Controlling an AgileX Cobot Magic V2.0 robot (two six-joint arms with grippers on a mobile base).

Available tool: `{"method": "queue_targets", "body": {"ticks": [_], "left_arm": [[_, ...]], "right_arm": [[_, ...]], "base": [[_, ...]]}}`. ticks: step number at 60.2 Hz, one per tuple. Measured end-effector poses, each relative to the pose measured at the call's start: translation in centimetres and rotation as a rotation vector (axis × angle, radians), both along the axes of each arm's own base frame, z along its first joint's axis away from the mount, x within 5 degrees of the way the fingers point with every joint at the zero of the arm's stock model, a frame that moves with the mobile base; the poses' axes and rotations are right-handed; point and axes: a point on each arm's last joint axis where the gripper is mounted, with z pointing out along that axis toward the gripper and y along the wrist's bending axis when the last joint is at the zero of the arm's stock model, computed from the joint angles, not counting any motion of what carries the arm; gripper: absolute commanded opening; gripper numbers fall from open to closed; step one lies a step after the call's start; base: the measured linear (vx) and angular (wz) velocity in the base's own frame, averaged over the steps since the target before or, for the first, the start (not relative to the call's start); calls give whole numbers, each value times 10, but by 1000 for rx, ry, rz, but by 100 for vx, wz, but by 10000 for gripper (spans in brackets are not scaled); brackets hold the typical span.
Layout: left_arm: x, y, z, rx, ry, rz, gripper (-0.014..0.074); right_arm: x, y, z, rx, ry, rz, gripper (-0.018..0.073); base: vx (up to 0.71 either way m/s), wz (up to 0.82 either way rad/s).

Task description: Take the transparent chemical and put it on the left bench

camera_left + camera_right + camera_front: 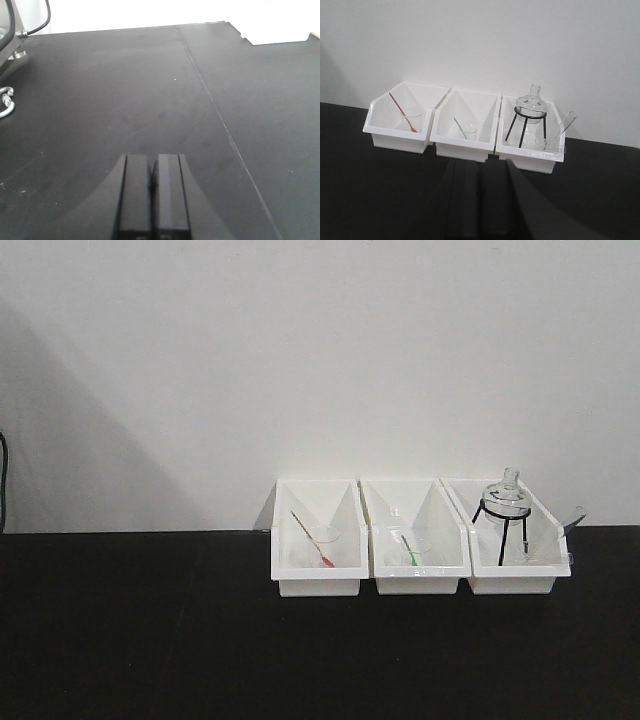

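The transparent chemical [543, 144] is a small clear beaker in the rightmost white bin [530, 159], beside a black tripod. A colourless dropper [568, 122] leans out of it to the right. In the front view the same beaker [526, 553] sits low in that bin [512, 583]. My right gripper [480, 167] is shut and holds nothing, on the near side of the bins and apart from them. My left gripper [152, 161] is shut and holds nothing, over the bare black left bench [125, 95]. Neither gripper shows in the front view.
The left bin holds a beaker with a red dropper [412, 120]. The middle bin holds one with a green dropper [468, 132]. A glass lamp [532, 106] rests on the tripod [524, 129]. A seam [215, 107] crosses the bench; a cable and metal ring [6, 101] lie at far left.
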Motion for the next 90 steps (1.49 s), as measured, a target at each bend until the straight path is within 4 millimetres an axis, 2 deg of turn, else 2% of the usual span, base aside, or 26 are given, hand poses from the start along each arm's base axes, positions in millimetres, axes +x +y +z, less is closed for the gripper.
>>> {"method": "queue_targets", "body": {"ticks": [20,30,40,51,56,60,67,71,77,90], "left_arm": [[0,0,0,0,0,0,-3],[0,0,0,0,0,0,-3],[0,0,0,0,0,0,-3],[0,0,0,0,0,0,-3],[0,0,0,0,0,0,-3],[0,0,0,0,0,0,-3],[0,0,0,0,0,0,-3],[0,0,0,0,0,0,-3],[0,0,0,0,0,0,-3],[0,0,0,0,0,0,-3]], "right_arm": [[0,-1,1,37,0,-11,-7],[1,-13,-2,107,31,-157,-7],[-4,-20,-13,4,142,-227,-7],[-15,-17,-13,-63,117,-179,-7],[-25,-16,-23,-42,90,-169,-7],[-34,-16,-43,-12,87,-169,-7],[-52,-16,-88,82,105,-180,-7],[-59,-16,-103,133,95,-187,-7],[-66,-16,-109,182,88,-196,-7],[-67,-17,-111,203,105,-201,-7]], "base": [[0,0],[0,0],[0,0],[0,0],[0,0],[0,0],[0,0],[0,0],[0,0],[0,0]]}}
